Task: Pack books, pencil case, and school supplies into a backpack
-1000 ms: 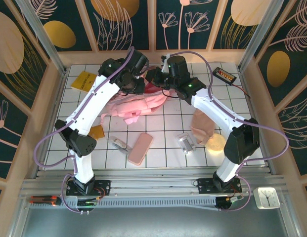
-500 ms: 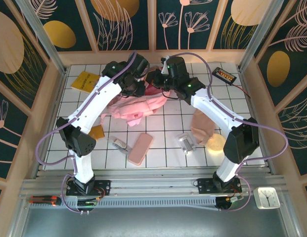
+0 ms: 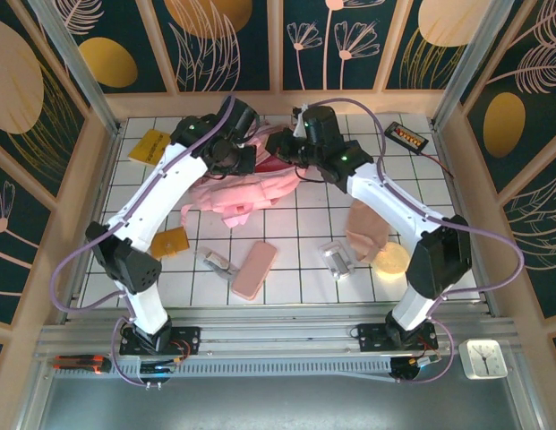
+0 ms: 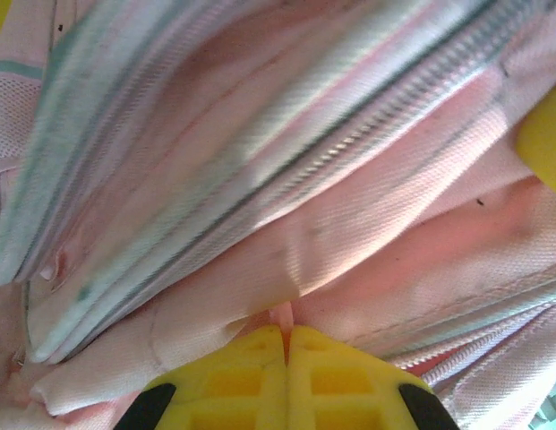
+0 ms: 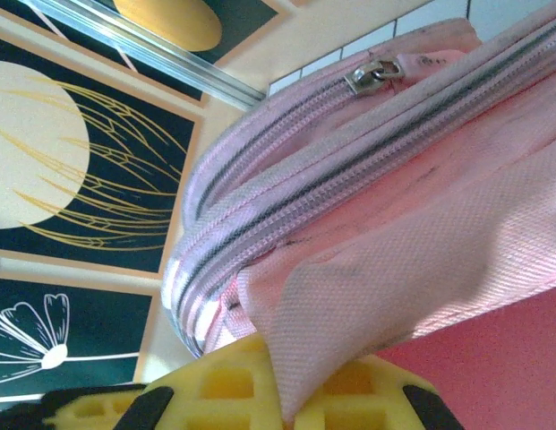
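At the far middle of the gridded table (image 3: 304,260), the left gripper (image 4: 286,345) had its yellow fingers pressed together, with a small fold of the backpack (image 4: 349,224) nipped between their tips. Rows of pink zip teeth and woven cloth ran slantwise just above them. Close to its right, the right gripper (image 5: 291,385) was likewise clamped on the backpack. A flap of pink cloth hung down between its two fingers, and a silver zip pull (image 5: 374,73) lay on the curved zip line above. In the overhead view the two wrists met over the far edge of the bag, whose soft pink body sagged toward the near side, rumpled, with a strap trailing out. Behind and to the left of it, the yellow book (image 3: 149,145) lay flat near the far-left corner. Nearer the arm bases, the orange-brown pad (image 3: 173,242) sat beside the left arm. The pencil case (image 3: 253,270) lay at a slant in the near middle, with one of the silver clip pieces (image 3: 218,262) just to its left and another to its right. Beyond that second piece a tan bundle (image 3: 367,231) rested partly under the right arm. A black slab (image 3: 407,137) with an orange label lay in the far-right corner.
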Controlling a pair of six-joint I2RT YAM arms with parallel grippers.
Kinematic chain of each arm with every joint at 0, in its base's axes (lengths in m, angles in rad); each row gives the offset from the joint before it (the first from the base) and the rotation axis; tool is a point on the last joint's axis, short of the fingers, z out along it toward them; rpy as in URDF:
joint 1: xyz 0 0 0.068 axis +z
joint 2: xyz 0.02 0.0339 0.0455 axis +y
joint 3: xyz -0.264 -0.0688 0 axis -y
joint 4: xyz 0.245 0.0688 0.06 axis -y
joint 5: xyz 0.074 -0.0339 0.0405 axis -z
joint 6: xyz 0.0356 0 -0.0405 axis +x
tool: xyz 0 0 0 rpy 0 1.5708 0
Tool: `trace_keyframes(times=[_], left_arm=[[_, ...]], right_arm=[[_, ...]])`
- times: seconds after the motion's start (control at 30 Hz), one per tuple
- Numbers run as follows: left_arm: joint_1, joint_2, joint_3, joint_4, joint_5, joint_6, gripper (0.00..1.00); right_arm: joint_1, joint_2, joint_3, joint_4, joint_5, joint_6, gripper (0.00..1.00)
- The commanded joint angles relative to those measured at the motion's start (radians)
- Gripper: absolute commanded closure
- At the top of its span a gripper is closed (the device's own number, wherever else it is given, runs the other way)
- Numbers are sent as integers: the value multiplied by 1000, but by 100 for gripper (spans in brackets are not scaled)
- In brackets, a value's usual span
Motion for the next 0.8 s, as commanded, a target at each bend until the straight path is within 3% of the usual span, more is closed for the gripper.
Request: trace_keyframes(times=[0.0, 0.3, 0.5, 0.57, 0.63, 0.77], left_arm=[[41, -73, -70, -25, -105, -5, 100], [121, -278, -316, 107, -161, -29, 100], [182, -416, -479, 275, -163, -29, 100], [182, -460, -530, 387, -83, -16, 100], [182, -496, -578, 486, 30, -43, 87], [179, -503, -604, 570, 214, -117, 72]], right_arm=[[-50, -134, -25, 130, 65, -28, 100], [-60, -248, -186, 223, 83, -39, 100], [-103, -278, -240, 303, 8, -12, 100], [-104, -272, -235, 327, -20, 0, 100], [-99, -265, -222, 342, -39, 9, 100], [-73, -240, -173, 321, -37, 6, 100]])
